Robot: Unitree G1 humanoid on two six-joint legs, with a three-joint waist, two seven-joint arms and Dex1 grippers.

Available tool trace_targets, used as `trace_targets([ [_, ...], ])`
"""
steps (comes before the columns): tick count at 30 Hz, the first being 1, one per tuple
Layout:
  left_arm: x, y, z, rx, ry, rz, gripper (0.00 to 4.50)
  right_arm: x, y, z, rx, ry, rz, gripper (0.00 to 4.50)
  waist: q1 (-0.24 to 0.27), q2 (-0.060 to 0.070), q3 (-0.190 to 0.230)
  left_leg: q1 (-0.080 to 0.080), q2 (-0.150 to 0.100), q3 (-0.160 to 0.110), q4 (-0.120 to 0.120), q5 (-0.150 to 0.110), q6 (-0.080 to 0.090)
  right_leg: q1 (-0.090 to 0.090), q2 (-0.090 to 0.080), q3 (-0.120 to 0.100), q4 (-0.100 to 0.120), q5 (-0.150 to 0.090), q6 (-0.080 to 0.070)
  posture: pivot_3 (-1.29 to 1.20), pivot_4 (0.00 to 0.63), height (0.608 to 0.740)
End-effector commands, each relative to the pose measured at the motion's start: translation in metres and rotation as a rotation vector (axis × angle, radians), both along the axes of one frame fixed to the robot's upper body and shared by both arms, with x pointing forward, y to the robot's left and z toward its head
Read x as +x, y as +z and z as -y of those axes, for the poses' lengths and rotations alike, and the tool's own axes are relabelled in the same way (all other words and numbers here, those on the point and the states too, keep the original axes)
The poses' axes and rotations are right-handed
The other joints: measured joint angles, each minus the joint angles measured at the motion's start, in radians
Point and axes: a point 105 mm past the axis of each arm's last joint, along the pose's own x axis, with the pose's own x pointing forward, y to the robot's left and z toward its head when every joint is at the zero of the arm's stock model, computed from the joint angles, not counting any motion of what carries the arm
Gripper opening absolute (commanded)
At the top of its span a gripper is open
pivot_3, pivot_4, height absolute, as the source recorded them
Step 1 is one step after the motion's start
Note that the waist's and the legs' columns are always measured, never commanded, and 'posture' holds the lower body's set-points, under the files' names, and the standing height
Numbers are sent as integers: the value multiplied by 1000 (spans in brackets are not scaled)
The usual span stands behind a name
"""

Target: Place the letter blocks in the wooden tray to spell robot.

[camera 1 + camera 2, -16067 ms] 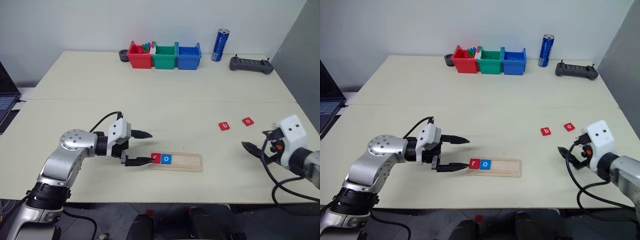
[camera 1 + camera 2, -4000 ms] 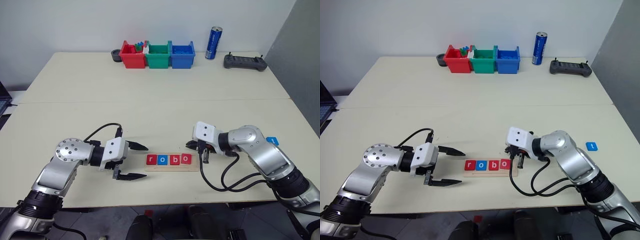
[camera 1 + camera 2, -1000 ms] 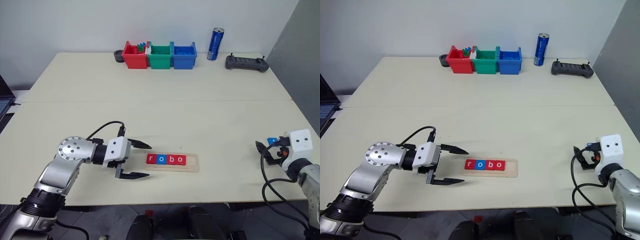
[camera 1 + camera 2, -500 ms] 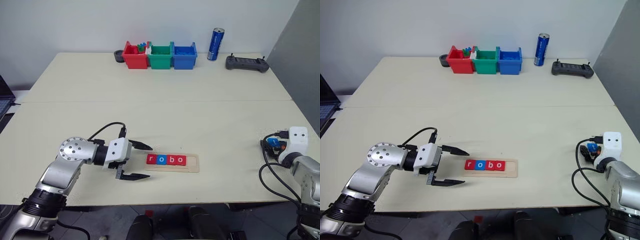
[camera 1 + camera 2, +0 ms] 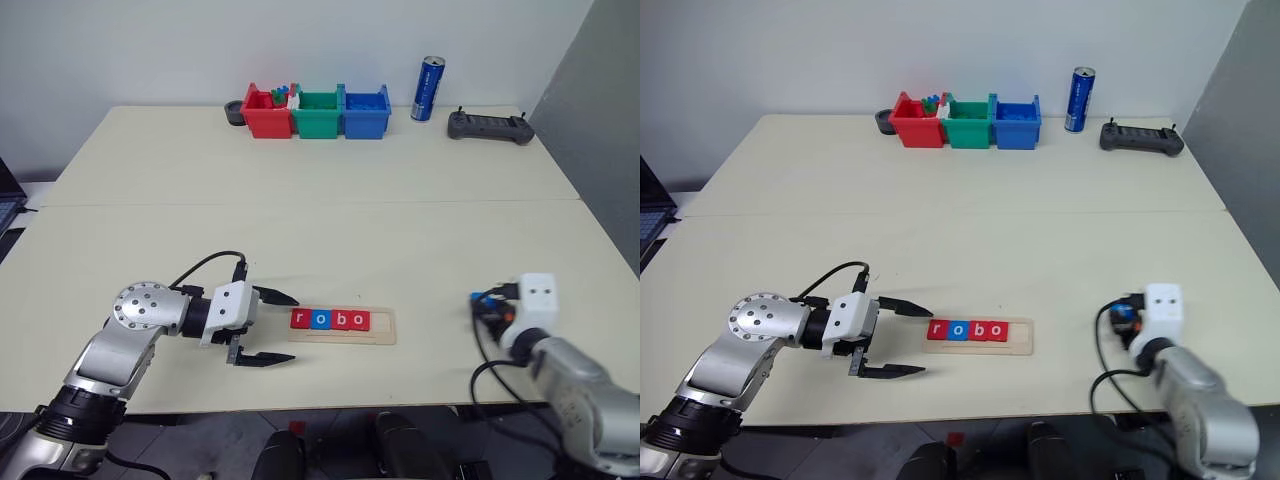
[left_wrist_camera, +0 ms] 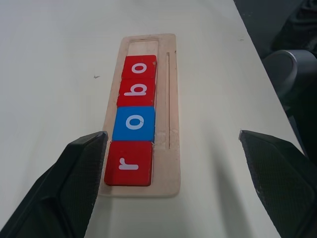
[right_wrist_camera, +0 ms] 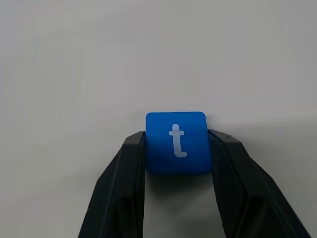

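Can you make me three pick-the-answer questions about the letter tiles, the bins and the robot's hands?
1. Where is the blue t tile?
A. between the right gripper's fingers
B. in the wooden tray
C. in the green bin

2. How many tiles lie in the wooden tray?
A. two
B. four
C. six

3. How is the left gripper?
A. shut on a tile
B. open, holding nothing
C. inside the red bin

Answers:
1 A, the right wrist view shows both fingers against its sides.
2 B, they read r, o, b, o.
3 B, its fingers stand wide apart beside the tray.
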Motion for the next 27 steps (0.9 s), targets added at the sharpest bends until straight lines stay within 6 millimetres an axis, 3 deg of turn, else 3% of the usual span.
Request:
trace_targets([
  [1,-1,13,2,1,-32,41,4500,-10,5,-22,17,17,12,1446,0,0,0,0,0,0,0,0,0,0,0,0,0,0,0,0,150,740],
  [7,2,18,5,8,-48,47,4500,-8,-3,-37,56,-10,0,1446,-1,0,0,0,0,0,0,0,0,0,-1,0,-1,-3,5,0,150,740],
  [9,2,18,5,10,-49,47,4500,-6,-3,-36,80,-40,8,2192,-4,0,0,0,0,1,0,0,0,0,0,0,-1,-3,5,0,150,740],
  [15,0,18,5,10,-44,49,4500,6,26,-23,101,-70,142,4368,-8,0,0,0,-1,1,0,0,0,0,-1,0,-1,-3,5,0,150,740],
  [18,1,19,5,12,-39,50,4500,1,30,-25,89,66,130,4445,-7,0,0,-1,-1,0,0,0,0,0,-1,0,-1,-2,4,0,150,740],
  [20,2,19,4,14,-36,52,4500,-3,38,-32,79,253,140,4445,-8,1,1,-1,-1,0,0,0,0,0,-1,0,-1,-1,1,0,150,740],
  [24,5,19,5,10,-32,56,4500,-11,41,-35,-125,690,119,4445,-8,2,2,-1,-1,2,1,0,0,0,-1,1,-2,-3,5,0,150,740],
  [27,5,18,5,8,-33,55,4500,-7,33,-24,-260,837,91,4445,-8,1,2,0,-1,1,0,0,0,1,0,0,-2,-3,5,0,150,740],
])
